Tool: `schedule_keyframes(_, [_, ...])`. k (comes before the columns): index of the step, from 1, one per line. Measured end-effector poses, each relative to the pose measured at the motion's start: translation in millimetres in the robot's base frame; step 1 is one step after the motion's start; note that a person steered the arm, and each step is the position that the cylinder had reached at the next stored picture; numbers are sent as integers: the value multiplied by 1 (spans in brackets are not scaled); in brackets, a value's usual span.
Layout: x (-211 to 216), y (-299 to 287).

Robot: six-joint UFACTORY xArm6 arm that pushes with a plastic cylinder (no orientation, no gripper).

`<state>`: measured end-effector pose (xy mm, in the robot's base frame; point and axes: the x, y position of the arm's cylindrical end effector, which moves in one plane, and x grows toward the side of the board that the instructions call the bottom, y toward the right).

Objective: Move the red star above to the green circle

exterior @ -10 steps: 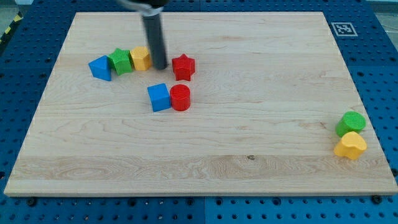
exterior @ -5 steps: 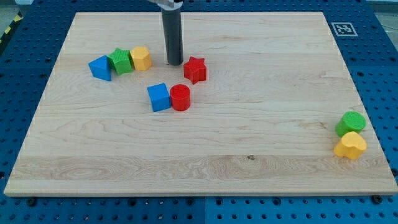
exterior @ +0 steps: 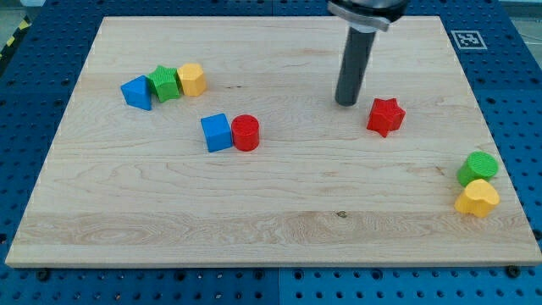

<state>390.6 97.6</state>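
The red star (exterior: 385, 116) lies on the wooden board toward the view's right, a little above mid-height. My tip (exterior: 346, 102) is just to its upper left, a small gap apart. The green circle (exterior: 478, 168) sits near the board's right edge, lower right of the star, with a yellow heart (exterior: 478, 199) touching it from below.
A blue cube (exterior: 216, 133) and a red cylinder (exterior: 246, 133) sit side by side left of centre. At the upper left a blue block (exterior: 136, 92), a green block (exterior: 164, 84) and a yellow block (exterior: 192, 80) form a row. A marker tag (exterior: 465, 39) is at the board's top right corner.
The red star has slid far to the right and slightly down, from beside the left cluster toward the green circle. My tip has moved right with it. Other blocks are unmoved.
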Motion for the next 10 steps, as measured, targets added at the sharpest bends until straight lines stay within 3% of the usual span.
schedule_keyframes(3, [73,103])
schedule_keyframes(8, [43,105])
schedule_keyframes(10, [71,132])
